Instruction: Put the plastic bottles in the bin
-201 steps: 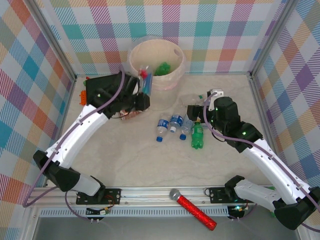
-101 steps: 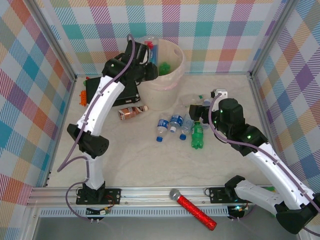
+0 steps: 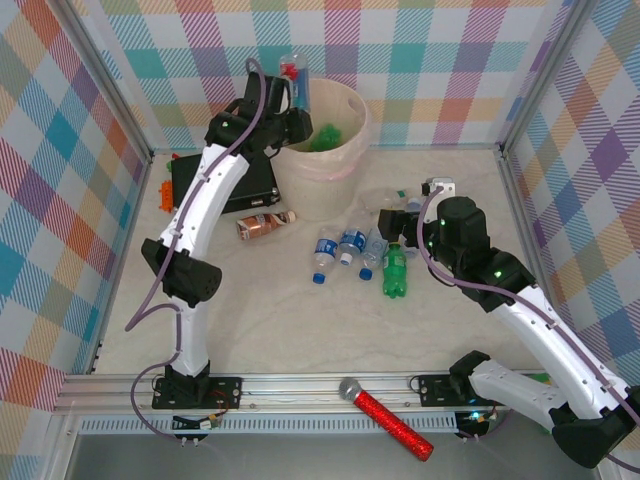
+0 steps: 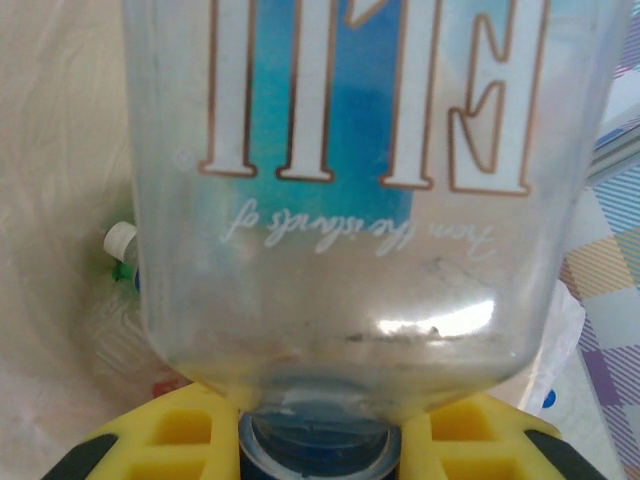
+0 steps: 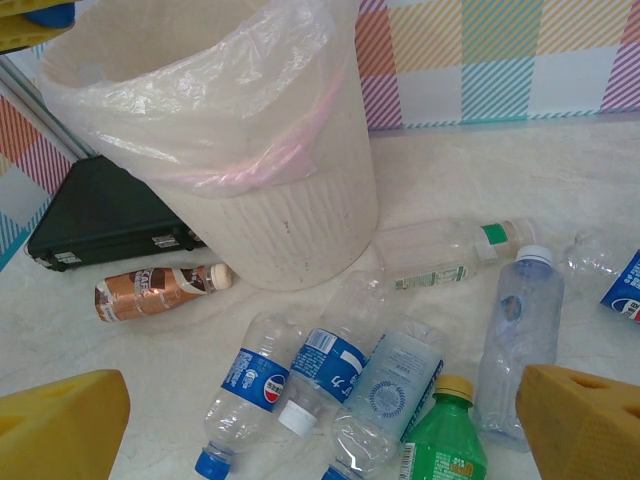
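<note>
We log: left gripper (image 3: 288,92) clamped on blue-label bottle (image 4: 370,200), held above bin (image 3: 352,118) rim | right gripper (image 3: 392,220) spread wide, empty, over loose bottles (image 5: 330,370) | brown bottle (image 3: 264,225) lying near bin.

The left arm (image 3: 205,200) and right arm (image 3: 545,335) are built of white links and black joints, each trailed by a mauve cable (image 3: 143,318) (green lights dot the right). Yellow fingers (image 5: 60,420) are fitted to the right tool (image 5: 325,425).

black case (image 5: 100,215): flat, far left | red glittery microphone (image 3: 385,417): lying diagonal, near edge
</note>
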Controlling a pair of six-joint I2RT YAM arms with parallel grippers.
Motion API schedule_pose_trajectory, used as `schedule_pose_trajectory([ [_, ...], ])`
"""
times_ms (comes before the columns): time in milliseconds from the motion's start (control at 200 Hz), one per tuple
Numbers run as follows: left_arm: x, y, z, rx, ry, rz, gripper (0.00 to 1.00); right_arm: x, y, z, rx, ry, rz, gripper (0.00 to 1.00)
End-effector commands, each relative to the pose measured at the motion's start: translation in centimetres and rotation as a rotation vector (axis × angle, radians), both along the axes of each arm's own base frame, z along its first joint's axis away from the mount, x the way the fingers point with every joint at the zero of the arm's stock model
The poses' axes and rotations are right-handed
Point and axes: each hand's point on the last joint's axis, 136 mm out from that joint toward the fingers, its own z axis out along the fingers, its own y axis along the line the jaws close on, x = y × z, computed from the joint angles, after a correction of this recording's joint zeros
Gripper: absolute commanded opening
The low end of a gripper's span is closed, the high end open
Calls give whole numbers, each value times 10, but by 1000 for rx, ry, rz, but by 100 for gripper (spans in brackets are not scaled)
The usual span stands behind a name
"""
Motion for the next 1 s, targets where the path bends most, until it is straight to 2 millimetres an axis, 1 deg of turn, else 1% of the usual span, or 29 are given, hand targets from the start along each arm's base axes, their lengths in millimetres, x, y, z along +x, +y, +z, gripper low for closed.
schedule_pose_trajectory([
  [0, 12, 0, 22, -43, -81, 8, 23, 0, 0, 4, 26, -11, -5, 99],
  [180, 17, -2, 22, -53, -91, 12, 24, -1, -1, 3, 31, -6, -10, 99],
  [235, 17, -2, 20, -52, -86, 12, 27, -1, -1, 3, 32, -7, -10, 99],
  [265, 17, -2, 20, -54, -85, 12, 33, 0, 0, 3, 29, -6, -9, 99],
  [285, 16, -2, 21, -53, -86, 11, 39, 0, 0, 3, 28, -6, -8, 99],
  [305, 16, -2, 21, -54, -84, 10, 48, 0, -1, 3, 29, -6, -10, 99],
  [405, 14, -1, 27, -56, -96, 9, 52, 1, 0, 2, 29, -4, -10, 99],
  [430, 13, -1, 28, -58, -99, 7, 58, 1, 0, 1, 28, -2, -8, 99],
  [475, 12, 0, 32, -59, -107, 8, 70, 1, 1, 1, 30, 0, -9, 99],
  [510, 11, 1, 34, -60, -111, 11, 78, 1, 1, 1, 32, 0, -8, 99],
  [540, 11, 2, 35, -59, -114, 13, 82, 2, 2, 0, 34, 3, -8, 99],
  [680, 4, 4, 44, -61, -123, 9, 85, 2, 4, -1, 39, 10, -2, 99],
  [835, -7, 10, 47, -46, -114, 6, 100, 2, 5, 0, 47, 10, 5, 99],
  [990, -23, 23, 50, -18, -119, 20, 99, 2, 8, 2, 53, 10, 16, 99],
])
